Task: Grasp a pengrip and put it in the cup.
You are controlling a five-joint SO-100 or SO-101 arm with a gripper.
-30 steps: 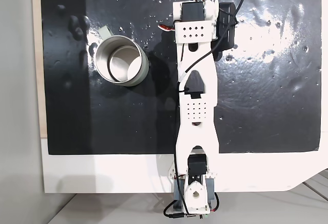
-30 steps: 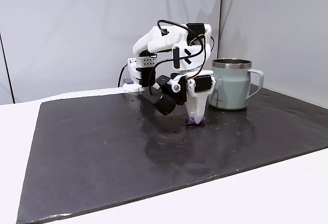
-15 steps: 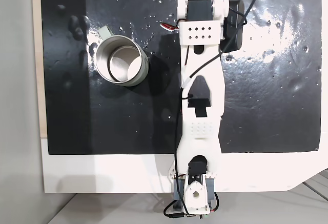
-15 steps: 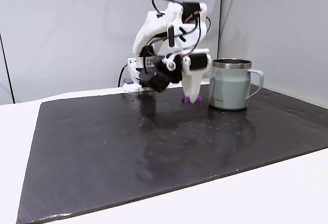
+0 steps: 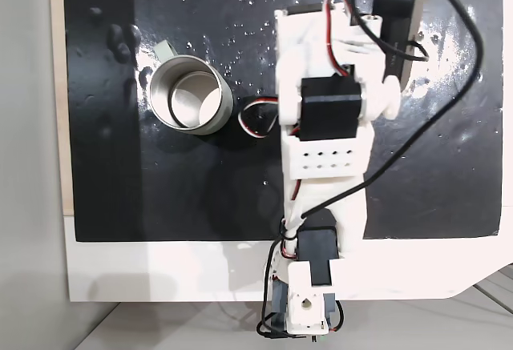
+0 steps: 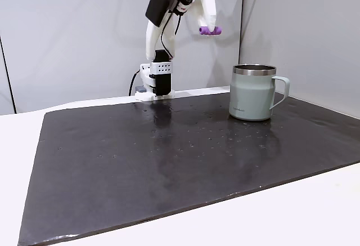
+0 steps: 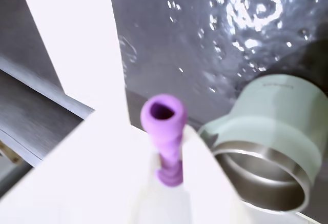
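My gripper (image 6: 209,27) is raised high above the dark mat and is shut on the purple pengrip (image 6: 210,30), which sticks out sideways at the fingertips. In the wrist view the pengrip (image 7: 166,137) is pinched between the white fingers (image 7: 202,162), its open end facing the camera. The cup (image 6: 252,92), pale grey-green with a steel rim and a handle on its right, stands on the mat below and to the right of the gripper. From above, the cup (image 5: 189,95) sits left of the arm (image 5: 325,134), its shiny inside visible. The cup (image 7: 266,152) lies low right of the pengrip in the wrist view.
A black mat (image 6: 169,161) covers most of the white table (image 6: 281,223). The arm's base (image 6: 154,83) stands at the mat's far edge. A grey wall rises behind. Water-like specks glint on the mat (image 5: 449,70).
The gripper has lifted from the mat to high above it, carrying the pengrip upward. The arm has folded up toward the overhead camera. The cup has not moved.
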